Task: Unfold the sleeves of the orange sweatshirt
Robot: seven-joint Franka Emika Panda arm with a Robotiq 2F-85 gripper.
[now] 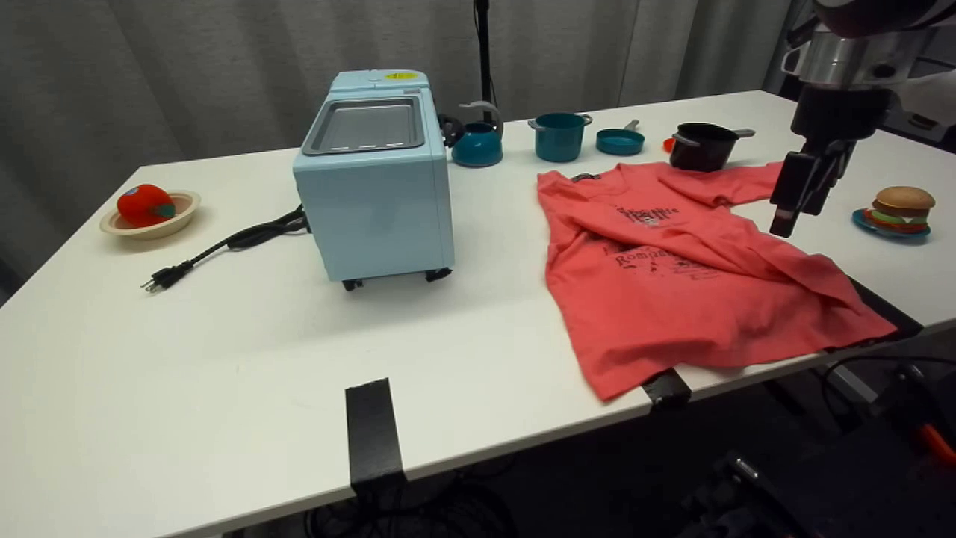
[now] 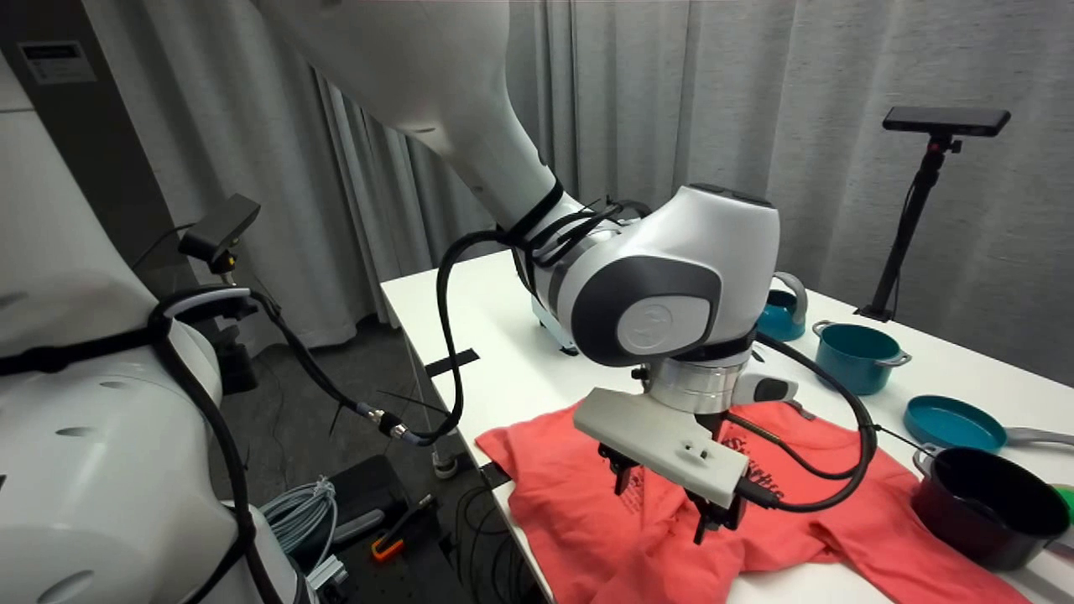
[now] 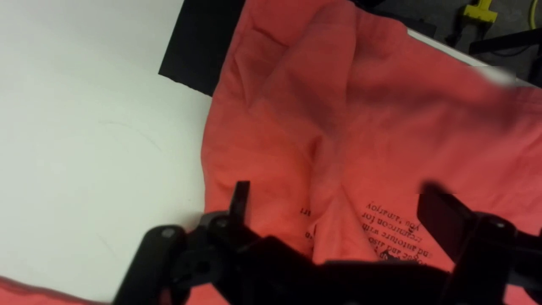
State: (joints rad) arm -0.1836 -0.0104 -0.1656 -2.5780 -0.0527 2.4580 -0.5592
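Note:
The orange sweatshirt (image 1: pixel 657 314) lies print side up on the white table, its hem at the table's edge. One sleeve (image 1: pixel 736 185) stretches out from the body beside the dark pot; an exterior view shows this sleeve (image 2: pixel 906 541) at bottom right. The second sleeve (image 1: pixel 717 245) seems to lie folded diagonally across the chest, partly covering the print. In the wrist view that folded sleeve (image 3: pixel 311 84) runs as a creased strip up the middle. My gripper (image 3: pixel 336 186) hangs above the garment, also visible in an exterior view (image 2: pixel 660 513). Its fingers are wide apart, with no cloth between them.
A dark pot (image 1: pixel 702 147) stands close against the outstretched sleeve. Behind the garment are a teal pan (image 1: pixel 620 140), a teal pot (image 1: pixel 560 138) and a kettle (image 1: pixel 478 142). A toy burger (image 1: pixel 902 209) and a light-blue toaster oven (image 1: pixel 381 209) flank it.

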